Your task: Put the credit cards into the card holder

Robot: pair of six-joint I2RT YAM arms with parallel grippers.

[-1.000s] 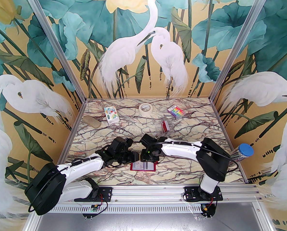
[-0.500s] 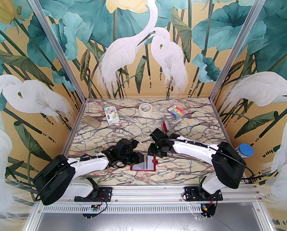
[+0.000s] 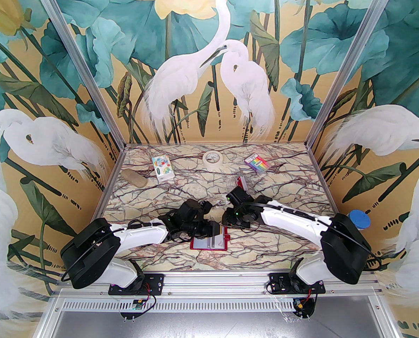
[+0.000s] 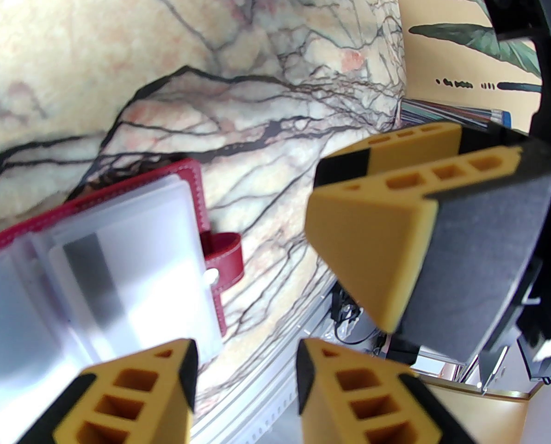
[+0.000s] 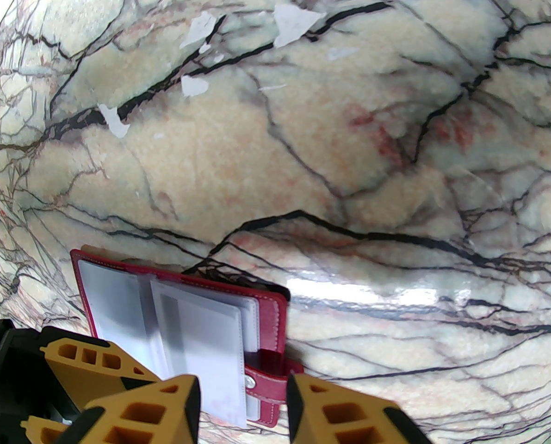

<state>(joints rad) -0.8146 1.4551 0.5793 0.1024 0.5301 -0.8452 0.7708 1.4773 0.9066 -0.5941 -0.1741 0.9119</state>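
The card holder (image 3: 195, 246) lies open near the table's front middle, red-rimmed, with clear sleeves fanned up (image 4: 196, 188) (image 5: 275, 312). A pale credit card with a dark stripe (image 4: 95, 271) sits in a sleeve on its right half (image 3: 213, 241). My left gripper (image 3: 214, 230) hovers over the holder's far edge, open, with nothing between its fingers (image 4: 245, 377). My right gripper (image 3: 227, 224) hangs just right of it, open and empty, above the snap tab (image 5: 243, 405). The two grippers are close together, and the right one's fingers (image 4: 363, 238) loom in the left wrist view.
A clear plastic box (image 3: 239, 185) with something red inside stands behind the right gripper. At the back are a tape roll (image 3: 213, 158), a colourful carton (image 3: 163, 167), a rainbow-striped packet (image 3: 255, 163) and a tan lump (image 3: 133, 179). A blue-lidded tube (image 3: 357, 221) stands at the right edge.
The right gripper has drawn back from over the holder, going right and away. The left gripper has slid right along the holder's far edge. The striped card now shows upright in its sleeve.
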